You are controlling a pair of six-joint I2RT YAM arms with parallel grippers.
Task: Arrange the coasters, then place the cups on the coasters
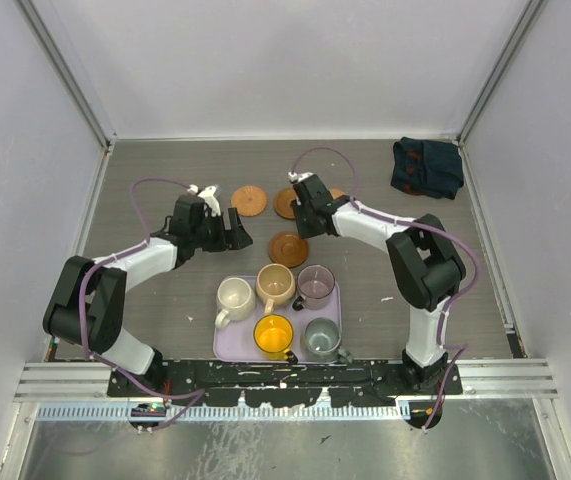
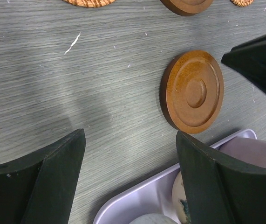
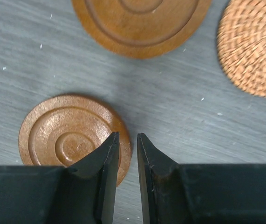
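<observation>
Five cups (image 1: 275, 285) are standing in the lavender tray (image 1: 220, 340). One brown coaster (image 1: 288, 248) is lying just beyond the tray's far edge, with three more coasters (image 1: 249, 200) lying farther beyond it on the bench (image 1: 145, 180). The left gripper (image 2: 130, 137) is hovering beyond the tray's far-left corner with its fingers wide (nothing between them), and the right gripper (image 3: 128, 140) is hanging over a ringed coaster (image 3: 67, 135) with its fingers narrow, gripping nothing.

woven coaster (image 3: 251, 46) cut by right edge, tray (image 2: 133, 201) mostly hidden
</observation>
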